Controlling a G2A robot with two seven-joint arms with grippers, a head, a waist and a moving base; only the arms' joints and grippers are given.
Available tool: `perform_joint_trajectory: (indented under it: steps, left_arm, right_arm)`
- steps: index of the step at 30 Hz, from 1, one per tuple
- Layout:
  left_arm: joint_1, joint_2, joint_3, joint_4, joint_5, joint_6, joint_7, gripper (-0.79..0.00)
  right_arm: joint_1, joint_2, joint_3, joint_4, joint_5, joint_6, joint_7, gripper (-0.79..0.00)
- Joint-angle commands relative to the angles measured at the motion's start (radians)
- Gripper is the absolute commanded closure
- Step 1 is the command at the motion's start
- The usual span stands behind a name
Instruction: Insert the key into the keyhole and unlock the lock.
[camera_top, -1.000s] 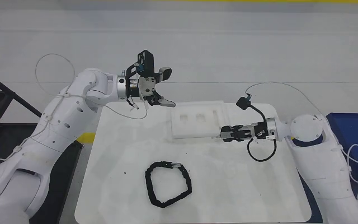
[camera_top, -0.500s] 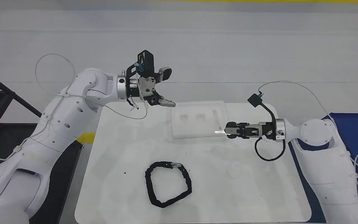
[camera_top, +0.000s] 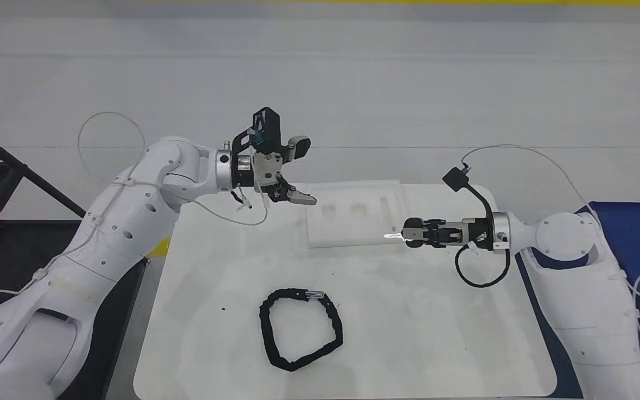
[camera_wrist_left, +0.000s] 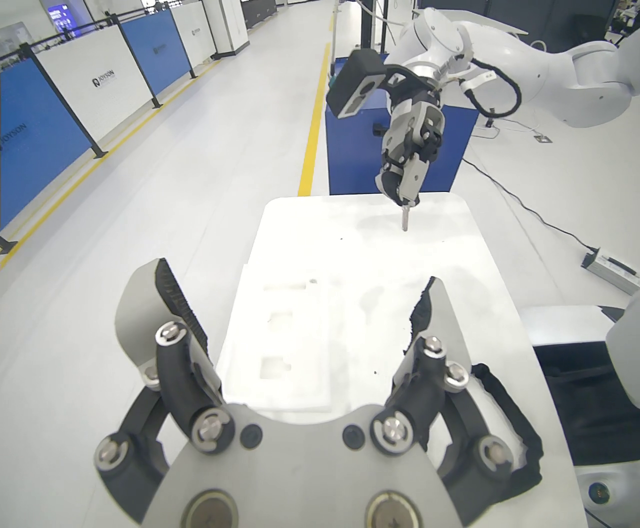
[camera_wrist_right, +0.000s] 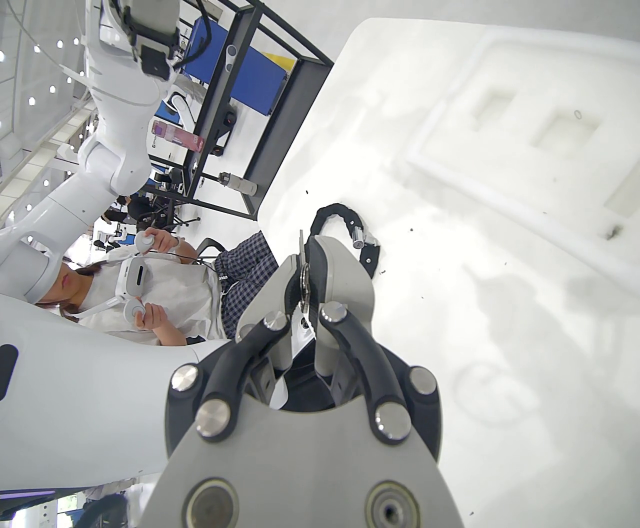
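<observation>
Key (camera_wrist_left: 405, 219) in right pincer (camera_wrist_left: 404, 194), well apart from chain lock (camera_top: 266, 322)

The lock (camera_top: 266, 322) is black with a shiny silver end. The key (camera_wrist_left: 405, 220) is silver. The table (camera_top: 200, 300) and the foam block (camera_top: 340, 235) are white. The left gripper (camera_wrist_left: 295, 280) is grey with black bumpy pads (camera_wrist_left: 177, 300).
</observation>
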Motion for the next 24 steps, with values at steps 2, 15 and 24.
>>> perform_joint_trajectory:
  steps: [2,15,24]
  left_arm:
    - [0.022,0.002,0.010,0.006,0.024,0.001,0.006,-0.785]
    - [0.086,-0.001,0.126,0.094,0.154,0.001,0.104,-0.785]
    - [0.077,-0.002,0.267,0.147,0.263,0.001,0.272,-0.785]
  right_arm:
    - [0.000,0.000,0.000,0.000,0.000,0.000,0.000,0.000]
    - [0.000,0.000,0.000,0.000,0.000,0.000,0.000,0.000]
    - [0.000,0.000,0.000,0.000,0.000,0.000,0.000,0.000]
